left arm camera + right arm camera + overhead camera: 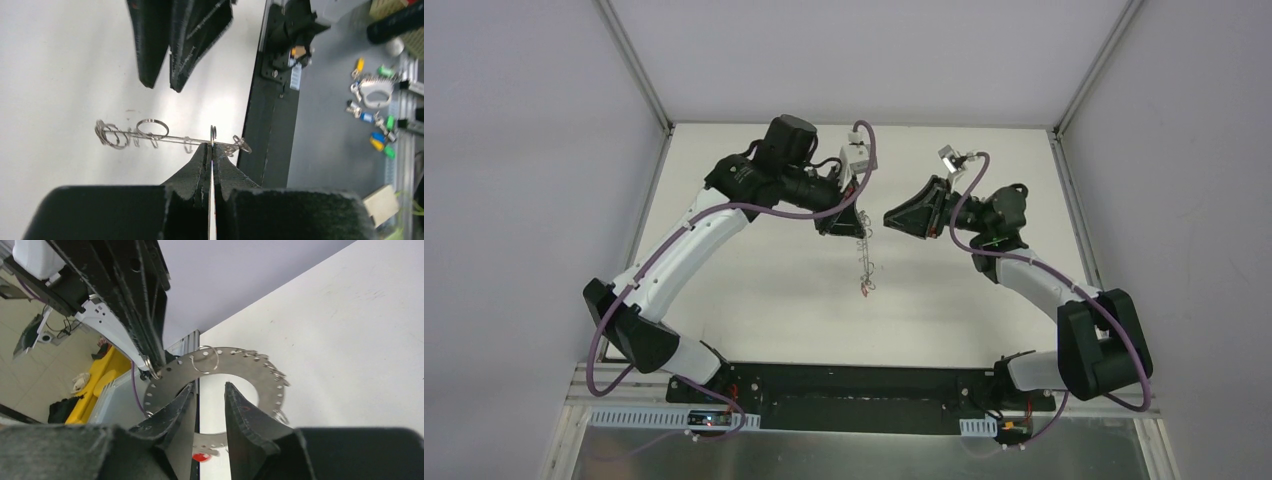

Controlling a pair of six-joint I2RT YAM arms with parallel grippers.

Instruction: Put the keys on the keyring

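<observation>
Keyring [237, 361] — prob. in L end effector [212, 146]

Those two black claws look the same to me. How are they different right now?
The left gripper is shut, while the right gripper has its jaws apart. The left gripper pinches the edge of the keyring and holds it in the air; the right gripper holds nothing and sits apart from it. Both are black, two-fingered and raised above the table.
</observation>
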